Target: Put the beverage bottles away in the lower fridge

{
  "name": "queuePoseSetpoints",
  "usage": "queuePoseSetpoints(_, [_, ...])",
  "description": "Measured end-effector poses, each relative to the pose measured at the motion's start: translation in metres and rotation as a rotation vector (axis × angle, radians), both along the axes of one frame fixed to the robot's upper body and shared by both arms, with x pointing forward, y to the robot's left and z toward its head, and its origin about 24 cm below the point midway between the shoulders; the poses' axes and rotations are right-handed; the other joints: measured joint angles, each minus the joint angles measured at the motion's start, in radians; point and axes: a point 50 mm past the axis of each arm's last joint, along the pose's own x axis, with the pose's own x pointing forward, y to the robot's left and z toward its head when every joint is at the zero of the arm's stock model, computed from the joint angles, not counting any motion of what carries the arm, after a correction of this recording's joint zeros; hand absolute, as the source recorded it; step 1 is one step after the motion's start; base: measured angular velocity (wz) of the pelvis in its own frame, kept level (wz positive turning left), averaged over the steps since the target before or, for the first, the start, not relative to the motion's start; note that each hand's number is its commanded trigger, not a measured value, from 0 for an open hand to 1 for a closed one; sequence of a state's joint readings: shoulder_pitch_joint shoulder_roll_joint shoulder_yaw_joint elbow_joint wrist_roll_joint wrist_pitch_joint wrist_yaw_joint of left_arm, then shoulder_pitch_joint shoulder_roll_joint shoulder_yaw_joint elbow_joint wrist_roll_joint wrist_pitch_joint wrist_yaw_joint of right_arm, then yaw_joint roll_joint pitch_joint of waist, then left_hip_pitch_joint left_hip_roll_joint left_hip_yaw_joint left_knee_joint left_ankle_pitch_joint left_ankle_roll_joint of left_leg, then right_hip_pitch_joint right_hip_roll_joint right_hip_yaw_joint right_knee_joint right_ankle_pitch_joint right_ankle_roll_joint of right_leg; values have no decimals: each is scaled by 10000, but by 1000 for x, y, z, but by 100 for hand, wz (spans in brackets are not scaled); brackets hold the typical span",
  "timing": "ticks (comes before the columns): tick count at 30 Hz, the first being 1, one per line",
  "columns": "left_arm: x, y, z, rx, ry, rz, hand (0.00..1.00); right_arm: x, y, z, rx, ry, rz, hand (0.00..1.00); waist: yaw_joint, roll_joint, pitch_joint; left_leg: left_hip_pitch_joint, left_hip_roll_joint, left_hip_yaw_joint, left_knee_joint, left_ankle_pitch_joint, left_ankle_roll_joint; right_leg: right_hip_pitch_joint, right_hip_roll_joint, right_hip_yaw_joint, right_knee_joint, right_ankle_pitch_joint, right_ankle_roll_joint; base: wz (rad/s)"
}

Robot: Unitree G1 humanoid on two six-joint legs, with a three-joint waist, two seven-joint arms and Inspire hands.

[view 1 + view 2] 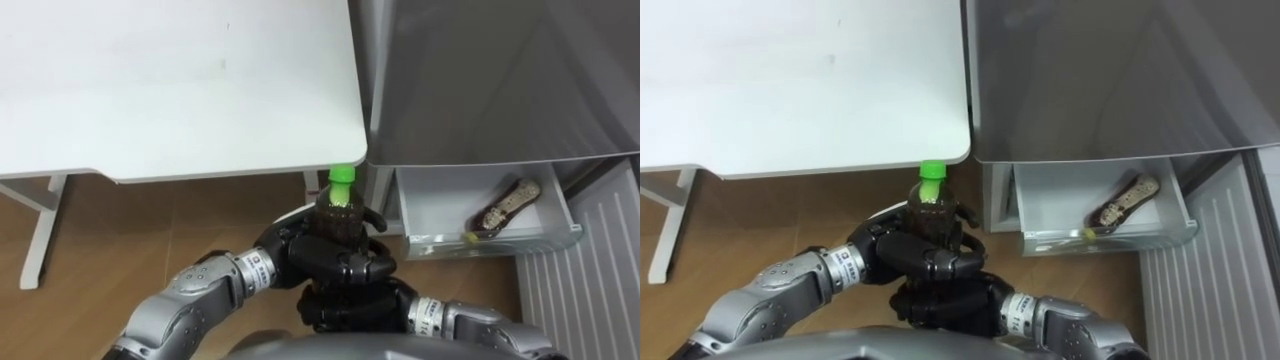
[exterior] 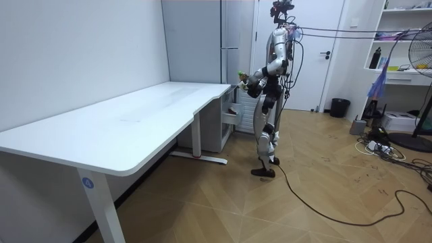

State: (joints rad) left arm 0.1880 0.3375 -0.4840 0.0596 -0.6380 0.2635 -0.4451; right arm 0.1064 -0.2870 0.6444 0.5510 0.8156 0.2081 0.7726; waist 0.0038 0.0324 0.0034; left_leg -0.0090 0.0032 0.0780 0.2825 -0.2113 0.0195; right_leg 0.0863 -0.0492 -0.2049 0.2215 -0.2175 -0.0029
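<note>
A dark drink bottle (image 1: 338,215) with a green cap (image 1: 342,178) stands upright in front of my chest, held in both hands. My left hand (image 1: 296,248) comes in from the left with its fingers curled round the bottle's body. Just beneath it, my right hand (image 1: 345,298) is curled round the bottle's base. The grey fridge (image 1: 500,80) stands right of the table. Its lower drawer (image 1: 436,200) is pulled out, and another bottle (image 1: 508,207) lies on its side inside. In the room view I stand at the table's far end with the bottle (image 2: 241,75) before the fridge (image 2: 202,40).
The white table (image 1: 170,90) has its rounded corner just beyond the bottle cap. One white table leg (image 1: 40,235) stands on the wooden floor at left. A white ribbed panel (image 1: 590,275) fills the lower right beside the drawer.
</note>
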Motion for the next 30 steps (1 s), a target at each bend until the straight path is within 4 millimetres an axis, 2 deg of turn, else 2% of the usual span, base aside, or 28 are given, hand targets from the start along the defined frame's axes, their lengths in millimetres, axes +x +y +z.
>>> queuePoseSetpoints(6, [2, -2, 5, -85, -204, -14, 0, 3, -2, 5, -2, -256, 81, 100, 2, 29, -7, 33, -4, 10, -74, 1, -1, -41, -9, 9, -31, -1, 1, 0])
queuePoseSetpoints(19, [7, -2, 14, 81, -702, 92, 0, 9, -2, 8, 140, -567, -45, 100, 6, -86, 43, 44, -5, -54, -67, 0, -3, 32, 3, -1, -153, 4, -1, 0])
queuePoseSetpoints(23, [11, -3, 24, 256, -1257, 84, 0, 15, -4, 13, 164, -1020, -68, 100, 61, -100, 72, 20, 4, -7, -71, -5, -7, -14, 27, 86, -151, 3, -1, -2])
queuePoseSetpoints(30, [20, -2, 43, 562, -2350, 185, 0, 27, -3, 20, 484, -1781, -293, 100, 65, -57, 48, 47, 6, -17, -67, -8, -9, 58, 18, 87, -151, 13, -11, -1])
